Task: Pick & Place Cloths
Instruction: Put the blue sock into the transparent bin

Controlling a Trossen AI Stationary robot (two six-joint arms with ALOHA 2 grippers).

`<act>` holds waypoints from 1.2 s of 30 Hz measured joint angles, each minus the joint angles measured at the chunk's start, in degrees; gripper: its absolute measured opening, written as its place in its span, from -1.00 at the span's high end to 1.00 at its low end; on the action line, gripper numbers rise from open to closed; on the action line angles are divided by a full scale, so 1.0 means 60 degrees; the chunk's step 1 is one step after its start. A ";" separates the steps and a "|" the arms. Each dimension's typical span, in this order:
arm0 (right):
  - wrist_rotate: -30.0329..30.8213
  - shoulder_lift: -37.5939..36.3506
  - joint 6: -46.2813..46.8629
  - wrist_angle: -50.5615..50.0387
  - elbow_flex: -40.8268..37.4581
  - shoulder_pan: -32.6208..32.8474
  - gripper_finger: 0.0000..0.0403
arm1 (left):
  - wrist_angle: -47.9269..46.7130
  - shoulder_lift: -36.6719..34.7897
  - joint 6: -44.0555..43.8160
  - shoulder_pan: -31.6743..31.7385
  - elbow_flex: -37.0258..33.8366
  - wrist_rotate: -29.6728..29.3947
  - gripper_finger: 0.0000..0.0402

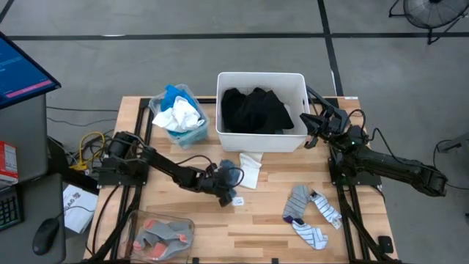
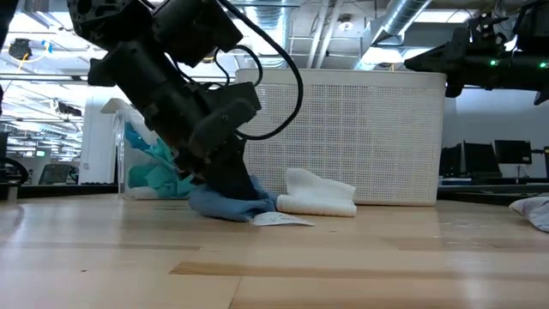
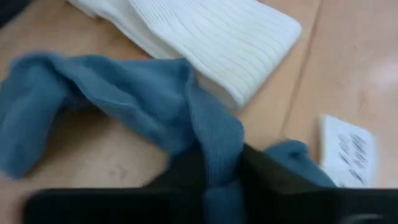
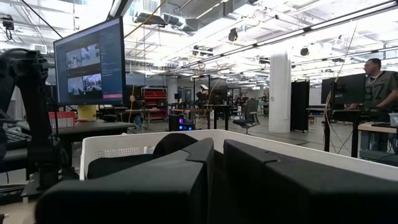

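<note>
Front-left corner: clear bin (image 1: pixel 160 233) with grey and orange items inside, too crumpled to identify.

Back-left: second clear bin (image 1: pixel 178 117) stuffed with white, bright blue and teal cloths (image 1: pixel 179 114); in the low view most of it sits behind the left arm, some teal, blue and white fabric shows.

Left gripper (image 1: pixel 229 185) is down at the table mid-front, fingers pinched on the blue sock (image 3: pixel 155 102). Wrist view shows blue fabric squeezed in the narrow gap between the 2 dark fingers; the rest of the sock lies loose on the wood. In the high view the gripper covers most of it, only a blue edge shows. Small white tag (image 3: pixel 347 149) lies just beside it; print unreadable.

White ribbed cloth (image 2: pixel 316 196) lies folded on the table just beside the blue sock, in front of the white tub (image 1: pixel 261 139). The two appear to touch.

Tub holds the large black garment (image 1: pixel 256 110), bunched up, filling most of it. Tub floor hidden.

Right gripper (image 1: pixel 314 128) hangs at the tub's right end, above the table, fingers close together, nothing seen between them. Its wrist view is blocked only in the lower part by its own fingers; tub rim and a bit of black cloth show past them.

Front-right: grey sock (image 1: pixel 297 203) and 2 striped socks (image 1: pixel 316 220) in an overlapping pile; in the low view only 1 pale edge shows, cut off by the frame.
</note>
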 joint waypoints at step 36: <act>-0.0001 -0.0003 -0.0003 0.0002 0.0001 -0.0001 0.81 | -0.7396 -0.7390 -0.7213 -0.7222 -0.0051 0.1164 1.00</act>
